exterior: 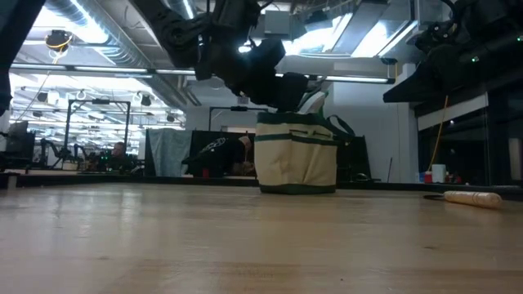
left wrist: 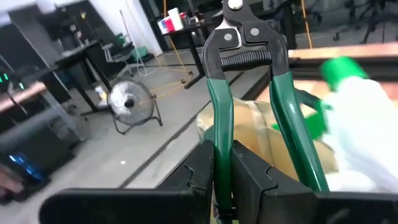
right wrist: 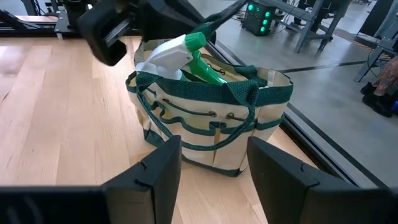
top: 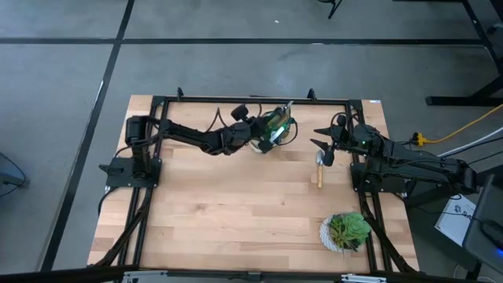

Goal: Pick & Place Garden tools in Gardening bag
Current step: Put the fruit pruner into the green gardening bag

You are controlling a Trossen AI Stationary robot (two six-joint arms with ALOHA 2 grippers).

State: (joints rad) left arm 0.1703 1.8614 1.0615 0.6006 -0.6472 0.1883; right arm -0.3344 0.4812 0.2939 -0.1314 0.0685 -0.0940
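Item: my left gripper [left wrist: 222,186], fingers pinched on one handle of the green-handled metal pruning shears [left wrist: 249,93], above the beige canvas bag with green trim [right wrist: 211,118].
Item: white-and-green spray bottle [right wrist: 171,56], inside bag.
Item: my right gripper [right wrist: 211,168], fingers spread, near bag.
Item: wooden-handled tool [top: 319,169], on wooden table [top: 228,212].
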